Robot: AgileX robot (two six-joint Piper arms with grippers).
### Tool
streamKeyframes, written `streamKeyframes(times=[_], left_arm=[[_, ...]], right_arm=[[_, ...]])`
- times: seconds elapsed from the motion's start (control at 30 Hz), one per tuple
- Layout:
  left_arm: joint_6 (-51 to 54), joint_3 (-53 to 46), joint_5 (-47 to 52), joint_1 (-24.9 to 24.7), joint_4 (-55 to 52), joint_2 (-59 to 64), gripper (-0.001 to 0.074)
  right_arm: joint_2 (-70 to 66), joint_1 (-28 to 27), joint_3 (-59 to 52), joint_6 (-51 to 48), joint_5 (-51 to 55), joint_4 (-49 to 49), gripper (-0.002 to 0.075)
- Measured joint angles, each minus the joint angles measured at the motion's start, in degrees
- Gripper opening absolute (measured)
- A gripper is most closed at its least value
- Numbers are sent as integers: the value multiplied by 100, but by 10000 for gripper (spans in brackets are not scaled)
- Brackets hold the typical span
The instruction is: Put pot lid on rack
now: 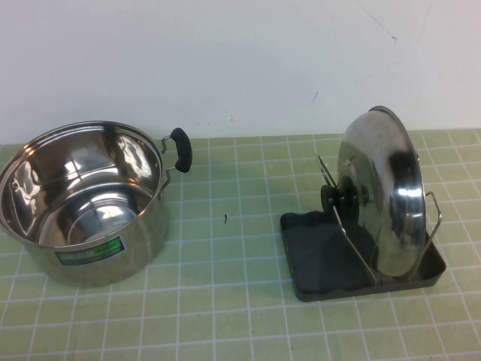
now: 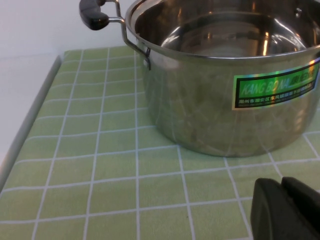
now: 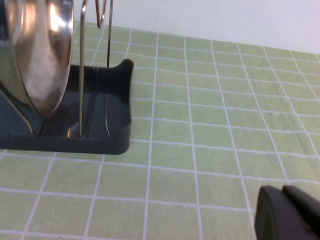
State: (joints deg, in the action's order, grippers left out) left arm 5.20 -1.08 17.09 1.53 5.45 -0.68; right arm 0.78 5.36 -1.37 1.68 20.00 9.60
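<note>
The shiny steel pot lid (image 1: 383,192) stands on edge in the dark grey rack (image 1: 323,263), leaning between its silver wire uprights, its black knob (image 1: 340,199) facing left. The lid (image 3: 37,55) and rack (image 3: 107,112) also show in the right wrist view. My left gripper (image 2: 282,187) is shut and empty, low over the cloth a short way from the pot. My right gripper (image 3: 285,192) is shut and empty, over the cloth well clear of the rack. Neither gripper shows in the high view.
A deep steel pot (image 1: 79,199) with black handles and a green label stands open at the left; it fills the upper right of the left wrist view (image 2: 225,85). A green checked cloth (image 1: 225,301) covers the table; its edge (image 2: 30,120) runs along the far left of the left wrist view. A white wall lies behind.
</note>
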Motion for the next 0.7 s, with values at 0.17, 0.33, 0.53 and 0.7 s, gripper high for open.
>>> streamKeyframes(times=[0.17, 0.33, 0.53, 0.7], left_arm=[[10, 0, 0, 29, 5, 0, -2], [14, 0, 0, 29, 5, 0, -2], [14, 0, 0, 29, 5, 0, -2], [14, 0, 0, 29, 5, 0, -2]], right_arm=[[0, 0, 0, 0, 0, 0, -1], [0, 0, 0, 0, 0, 0, -1], [0, 0, 0, 0, 0, 0, -1], [0, 0, 0, 0, 0, 0, -1]])
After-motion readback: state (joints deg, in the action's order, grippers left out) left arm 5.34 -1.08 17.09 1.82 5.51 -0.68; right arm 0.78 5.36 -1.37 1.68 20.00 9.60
